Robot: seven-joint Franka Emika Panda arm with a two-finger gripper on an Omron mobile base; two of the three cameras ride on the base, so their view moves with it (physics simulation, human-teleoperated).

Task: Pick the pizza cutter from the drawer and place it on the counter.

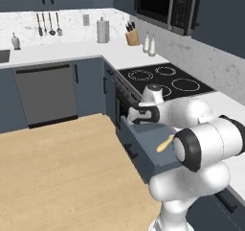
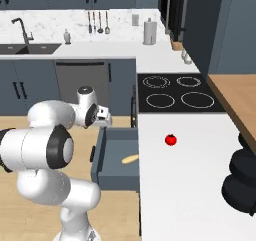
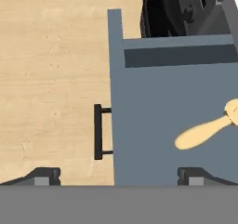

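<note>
End effector (image 3: 118,176) hangs open above the pulled-out drawer (image 3: 153,107), likely lining up on the cutter (image 3: 209,129).

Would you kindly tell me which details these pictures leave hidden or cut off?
- Pizza cutter: in the hand view its disc head is cut off by the right edge.
- Pizza cutter in the left base view: partly hidden behind the arm's dark joint.
- Drawer: in the left base view, the arm covers part of its interior.
</note>
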